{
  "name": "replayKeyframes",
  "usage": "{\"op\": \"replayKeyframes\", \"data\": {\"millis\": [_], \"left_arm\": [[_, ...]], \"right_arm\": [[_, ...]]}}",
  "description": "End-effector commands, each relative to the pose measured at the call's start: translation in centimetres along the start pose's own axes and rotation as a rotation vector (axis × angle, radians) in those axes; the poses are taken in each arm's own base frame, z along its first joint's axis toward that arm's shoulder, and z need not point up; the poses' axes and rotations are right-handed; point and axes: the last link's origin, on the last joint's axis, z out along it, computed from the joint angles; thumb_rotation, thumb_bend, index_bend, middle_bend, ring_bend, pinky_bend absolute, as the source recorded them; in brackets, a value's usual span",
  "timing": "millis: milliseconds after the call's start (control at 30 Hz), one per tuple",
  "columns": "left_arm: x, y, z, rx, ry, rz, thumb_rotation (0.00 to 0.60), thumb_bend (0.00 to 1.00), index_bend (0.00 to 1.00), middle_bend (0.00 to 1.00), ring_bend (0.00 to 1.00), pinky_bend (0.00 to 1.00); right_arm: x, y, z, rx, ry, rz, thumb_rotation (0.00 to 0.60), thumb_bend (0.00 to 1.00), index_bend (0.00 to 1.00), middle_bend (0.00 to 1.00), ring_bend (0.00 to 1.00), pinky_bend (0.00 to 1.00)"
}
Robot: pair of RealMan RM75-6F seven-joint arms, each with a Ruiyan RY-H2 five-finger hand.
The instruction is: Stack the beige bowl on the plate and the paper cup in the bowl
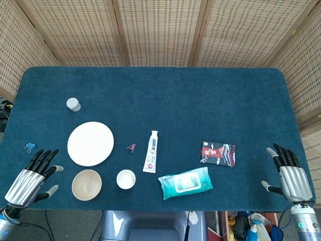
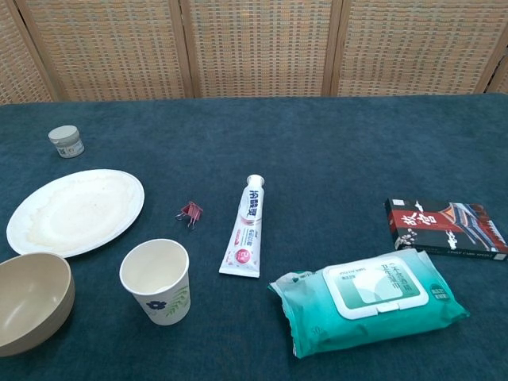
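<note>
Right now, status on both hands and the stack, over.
Left hand and right hand open, holding nothing. Beige bowl, paper cup and plate all separate on the table. Nothing blocking.

beige bowl [image 2: 32, 302], white plate [image 2: 75, 211], blue-flowered white paper cup [image 2: 156, 281]

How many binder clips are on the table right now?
2. A pink binder clip lies between the plate and the toothpaste tube. A blue binder clip lies near the table's left edge, just beyond the left hand. No others show.
</note>
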Motion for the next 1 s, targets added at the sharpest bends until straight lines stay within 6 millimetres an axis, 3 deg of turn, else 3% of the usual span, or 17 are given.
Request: {"op": "replayKeyframes", "data": {"millis": [33,400,1000], "left_arm": [[-0.8,-0.1,-0.6,-0.008,-0.031,0.012,0.600,0.27,0.36,0.01,0.00,0.00],[-3.6,-0.3,-2.2,-0.038,-0.121,0.058,0.600,0.37,0.37,0.01,0.00,0.00],[-6.4,2.1,-1.0,-0.109,-0.164,0.074,0.600,0.39,0.41,0.02,0.00,0.00]], "right_arm": [[0.0,0.0,0.0,0.000,0.000,0.000,0.600,0.14,0.08,0.00,0.00,0.00],[-0.1,-0.1,0.1,0.002,-0.002,0.000,0.600,0.14,0.08,0.00,0.00,0.00],[0.3,0.0,0.0,-0.001,0.010,0.012,0.600,0.14,0.08,0.00,0.00,0.00]]}}
